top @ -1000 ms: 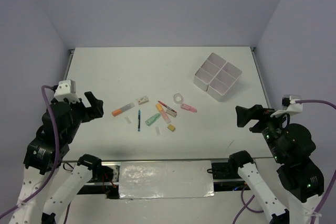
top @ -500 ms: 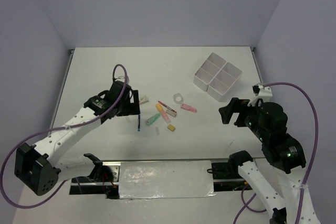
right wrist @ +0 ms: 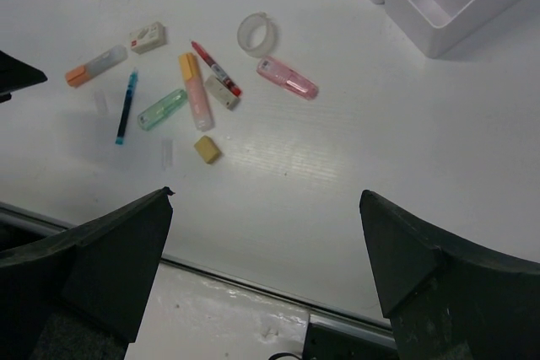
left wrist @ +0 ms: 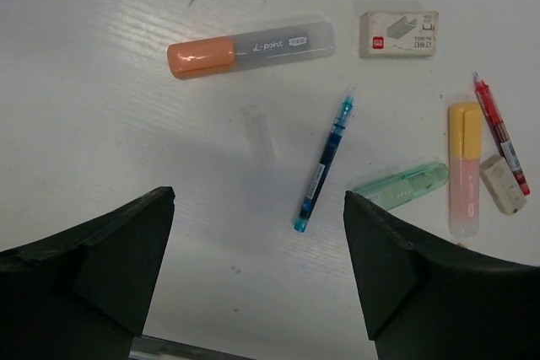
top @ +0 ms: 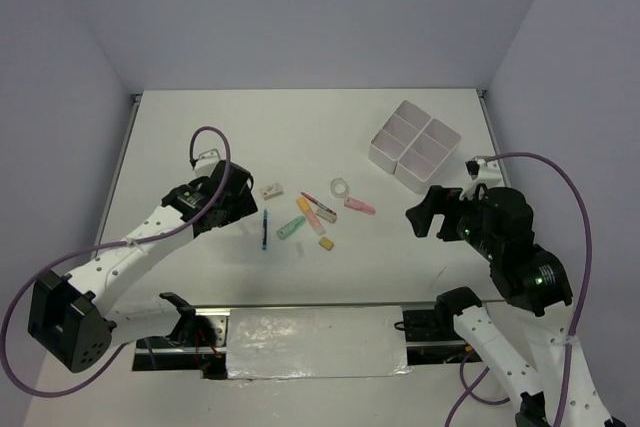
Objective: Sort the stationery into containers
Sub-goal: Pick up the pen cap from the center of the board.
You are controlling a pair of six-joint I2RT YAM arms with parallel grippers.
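The stationery lies mid-table. The left wrist view shows an orange marker (left wrist: 249,47), a white eraser (left wrist: 398,34), a blue pen (left wrist: 324,166), a green marker (left wrist: 401,186), a yellow-pink marker (left wrist: 463,166) and a red pen (left wrist: 499,132). My left gripper (left wrist: 257,198) hangs open and empty above the table, just near of the orange marker and left of the blue pen (top: 264,230). A tape ring (top: 340,187), a pink marker (top: 359,206) and a yellow eraser (top: 326,243) lie further right. My right gripper (top: 425,217) is open and empty, right of the pile and near of the white four-compartment box (top: 415,144).
A small clear cap (left wrist: 259,132) lies between the orange marker and the blue pen, another (right wrist: 166,153) near the yellow eraser (right wrist: 207,148). The table's front edge with a metal rail (right wrist: 253,280) runs just below the right gripper (right wrist: 267,194).
Both arms have swung in from the table's sides toward the pile. In the last half second the left gripper drew slightly left and the right gripper crept a little further left.
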